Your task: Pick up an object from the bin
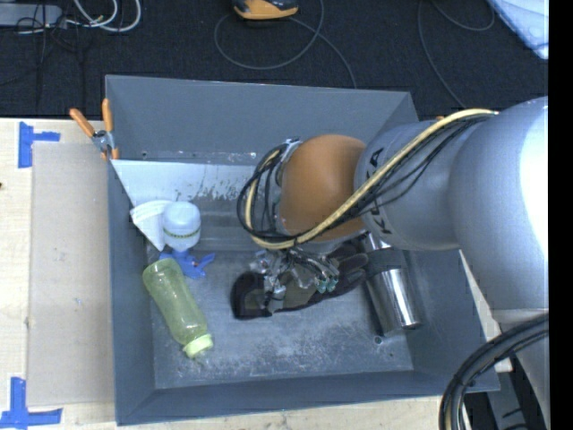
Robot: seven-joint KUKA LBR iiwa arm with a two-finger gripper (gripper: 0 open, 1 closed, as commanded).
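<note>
The claw (285, 280) is low in the middle of the bin (269, 115), right over a dark, flattish black thing (246, 298). This is the nearest thing to it, so I judge it the likeliest pick. The black thing is long. One rounded end sticks out just beyond the claw on the side away from the arm, and the rest runs under the claw and out the other side, rising a little toward the arm. The claw therefore sits over the black thing's middle part, not over either end. I cannot tell whether the claw touches it.

I also cannot tell whether the claw is spread or pressed together, because the wrist's orange cover (318, 182) and its loops of cable (260, 204) hang over it.

A shiny metal cylinder (391, 296) lies just beside the claw on the arm's side, close to the black thing's far end. Well apart on the opposite side lie a pale green bottle (177, 305), a white-capped jar (182, 224) and a small blue piece (194, 263).

The arm (474, 186) reaches in from the right and bends down steeply, so the wrist points nearly straight at the bin floor. If the black thing is the aim, a grip across its narrow width looks better than one along its length.
</note>
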